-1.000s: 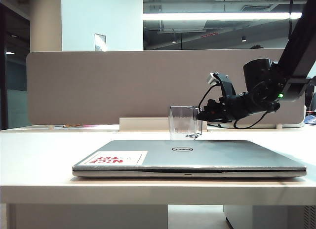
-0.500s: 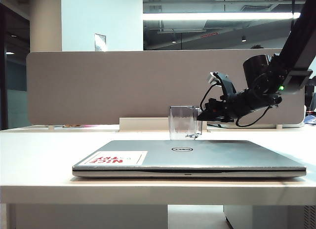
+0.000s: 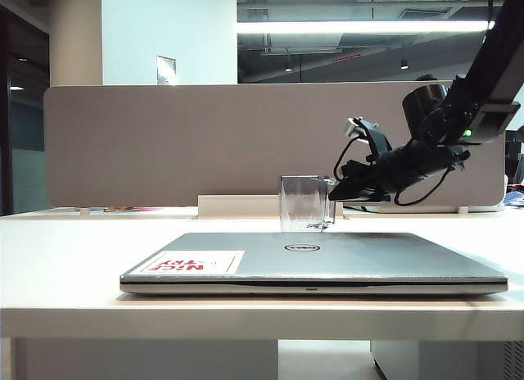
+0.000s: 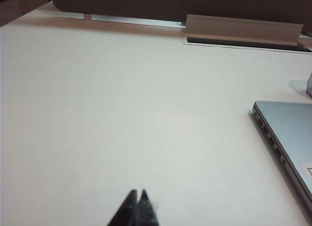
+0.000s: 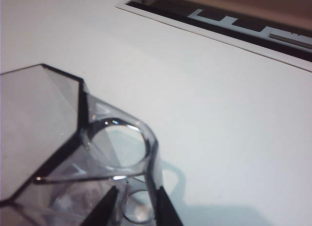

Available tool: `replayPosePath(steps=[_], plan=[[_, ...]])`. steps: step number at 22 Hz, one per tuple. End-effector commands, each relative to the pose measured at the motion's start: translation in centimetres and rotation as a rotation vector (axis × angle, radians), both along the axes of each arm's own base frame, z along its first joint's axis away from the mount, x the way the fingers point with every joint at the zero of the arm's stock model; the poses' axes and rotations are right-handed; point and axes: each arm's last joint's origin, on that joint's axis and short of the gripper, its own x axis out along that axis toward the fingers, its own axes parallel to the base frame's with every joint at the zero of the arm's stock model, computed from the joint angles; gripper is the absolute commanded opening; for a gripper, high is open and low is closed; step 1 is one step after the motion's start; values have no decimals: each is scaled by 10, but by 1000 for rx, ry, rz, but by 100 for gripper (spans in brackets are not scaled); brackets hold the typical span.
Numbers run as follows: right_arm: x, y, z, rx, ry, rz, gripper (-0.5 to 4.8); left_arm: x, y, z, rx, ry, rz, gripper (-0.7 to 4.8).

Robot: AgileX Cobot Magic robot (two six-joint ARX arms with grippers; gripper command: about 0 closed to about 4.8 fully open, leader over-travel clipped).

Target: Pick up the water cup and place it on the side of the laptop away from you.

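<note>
Glass like this water cup (image 3: 304, 203) is breaking easily — hard, slippery, light. It is standing on the bench (image 3: 65, 241) behind the laptop (image 3: 315, 261). I am pinching its wall with my right claw (image 5: 137, 206). My left claw (image 4: 137, 201) is resting pressed together, holding nothing.

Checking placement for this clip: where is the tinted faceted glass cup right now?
In the exterior view the tinted faceted glass cup stands upright behind the closed silver laptop, near its middle, with the right claw at its right side.

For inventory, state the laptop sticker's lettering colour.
Red letters on the white sticker, clearest in the exterior view.
</note>
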Motion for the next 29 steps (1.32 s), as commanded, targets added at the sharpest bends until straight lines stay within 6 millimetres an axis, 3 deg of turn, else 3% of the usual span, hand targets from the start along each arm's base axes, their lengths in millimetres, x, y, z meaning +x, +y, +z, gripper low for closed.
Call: replayPosePath(steps=[1,7,20,25,29], plan=[[-1,1,12,2,-19,7,116,0,0,2,3,-10,-2,-5],[-6,3,21,-1,6,12,116,0,0,2,3,-9,-2,-5],[-16,3,21,-20,151,13,102,0,0,1,3,-8,-3,-5],[-25,1,36,-44,182,20,5,0,0,1,3,-8,-3,-5],[-34,0,52,-56,210,15,-6,0,0,1,3,-8,-3,-5]])
